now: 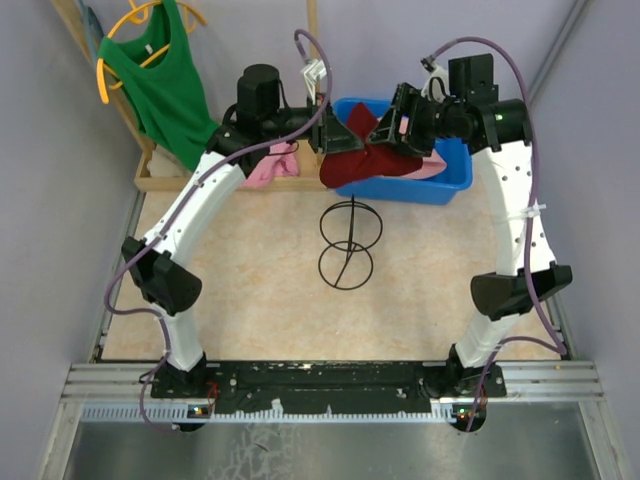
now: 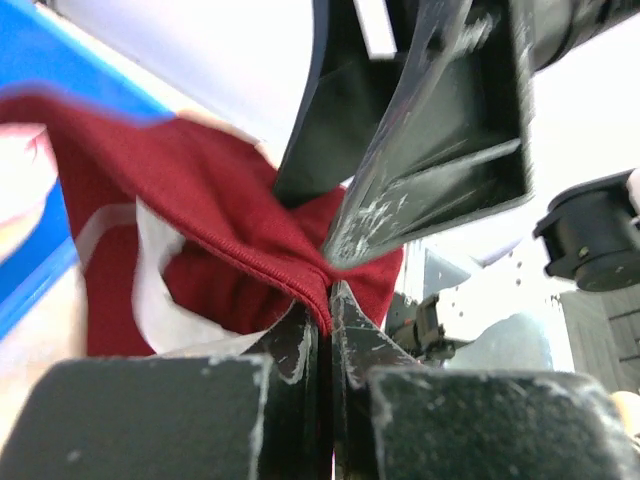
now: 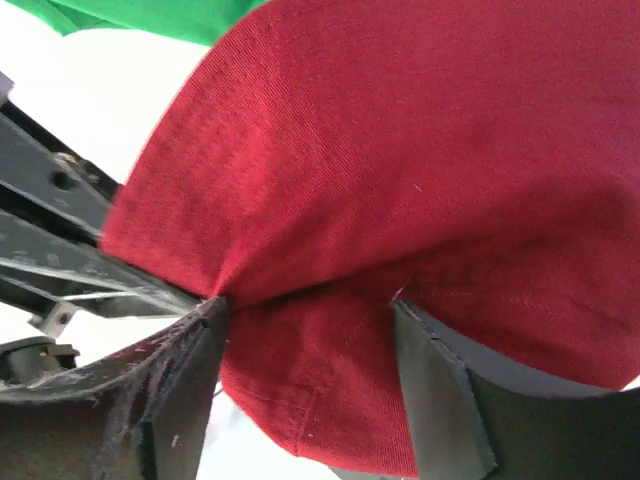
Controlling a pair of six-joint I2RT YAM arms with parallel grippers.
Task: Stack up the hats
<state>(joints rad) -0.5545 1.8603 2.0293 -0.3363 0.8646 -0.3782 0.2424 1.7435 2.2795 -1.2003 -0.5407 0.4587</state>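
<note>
Pinching dark red hat (image 1: 352,168) edge — left hand (image 2: 328,300), right hand (image 3: 305,320) spread astride it, seemingly loose

Walls (image 1: 40,200): pale lilac-grey, plain.
Tabletop (image 1: 260,310): tan, speckled.
Near edge: ribbed aluminium rail (image 1: 560,383).
Back left: wooden frame (image 1: 160,183).
</note>
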